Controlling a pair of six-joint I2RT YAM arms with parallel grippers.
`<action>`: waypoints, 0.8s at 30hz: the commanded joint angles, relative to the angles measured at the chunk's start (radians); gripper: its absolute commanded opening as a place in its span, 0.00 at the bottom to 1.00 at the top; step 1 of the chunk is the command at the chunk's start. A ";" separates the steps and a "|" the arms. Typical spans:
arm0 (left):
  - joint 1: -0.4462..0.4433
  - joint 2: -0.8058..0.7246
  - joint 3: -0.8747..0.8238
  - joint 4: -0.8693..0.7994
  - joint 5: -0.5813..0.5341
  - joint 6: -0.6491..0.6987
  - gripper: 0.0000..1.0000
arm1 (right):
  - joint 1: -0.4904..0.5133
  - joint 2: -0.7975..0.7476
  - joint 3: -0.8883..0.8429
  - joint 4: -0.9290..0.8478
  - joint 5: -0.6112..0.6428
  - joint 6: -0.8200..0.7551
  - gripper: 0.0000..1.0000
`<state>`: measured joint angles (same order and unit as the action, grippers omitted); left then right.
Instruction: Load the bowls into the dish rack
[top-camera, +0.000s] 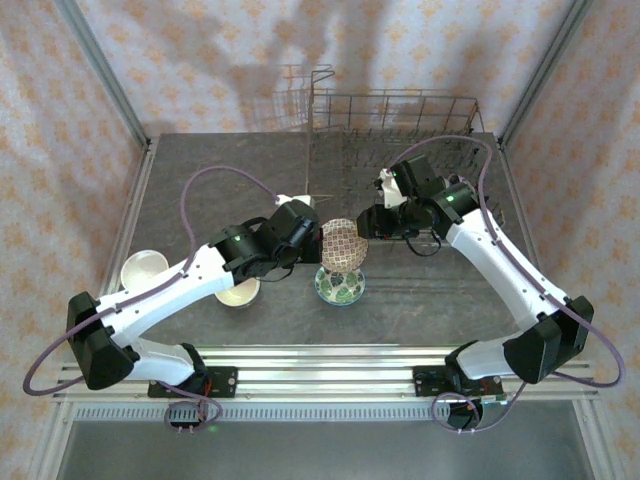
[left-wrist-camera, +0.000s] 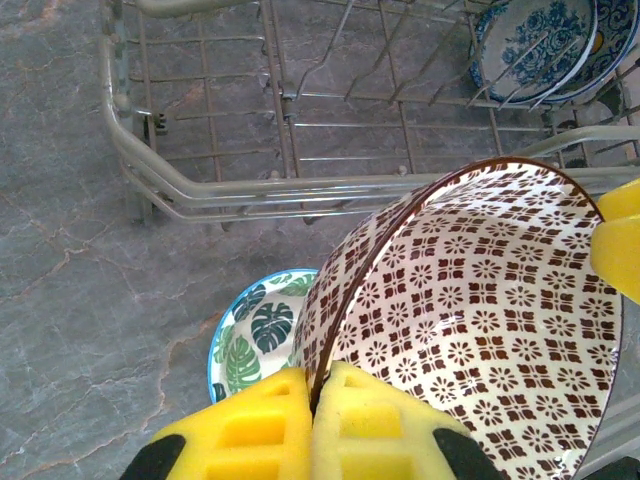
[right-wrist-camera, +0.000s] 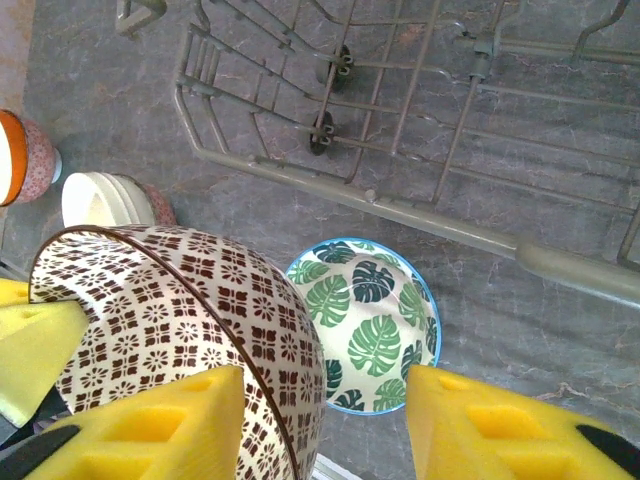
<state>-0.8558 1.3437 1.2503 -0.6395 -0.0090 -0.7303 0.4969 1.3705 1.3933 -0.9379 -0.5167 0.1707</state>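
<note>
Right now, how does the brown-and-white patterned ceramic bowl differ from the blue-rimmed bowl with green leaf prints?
Pose: the brown-and-white patterned ceramic bowl is tipped on its side, its rim pinched in the left gripper; the blue-rimmed leaf-print bowl rests flat on the grey table. Pattern: small brown motifs on the first, large green leaves on the second. Both are round and outside the grey wire dish rack.

The left arm (top-camera: 160, 297) and right arm (top-camera: 500, 265) are showing white shells with black joints, each sitting on a black base (top-camera: 212, 381) on the silver rail (top-camera: 320, 362). Purple cables (top-camera: 184, 210) are looping up from that rail, and the fingers (left-wrist-camera: 250, 435) are wearing bright yellow pads.
</note>
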 joint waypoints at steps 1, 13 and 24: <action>-0.005 -0.006 0.052 0.046 -0.033 0.017 0.00 | 0.006 0.009 -0.014 0.034 -0.006 0.010 0.45; 0.005 0.013 0.075 0.045 -0.035 0.025 0.00 | 0.007 0.028 -0.017 0.039 -0.053 -0.001 0.41; 0.007 0.018 0.081 0.023 -0.045 0.018 0.00 | 0.006 0.022 0.007 0.026 -0.012 0.001 0.15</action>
<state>-0.8555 1.3643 1.2823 -0.6392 -0.0135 -0.7235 0.5026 1.3952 1.3800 -0.9115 -0.5545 0.1684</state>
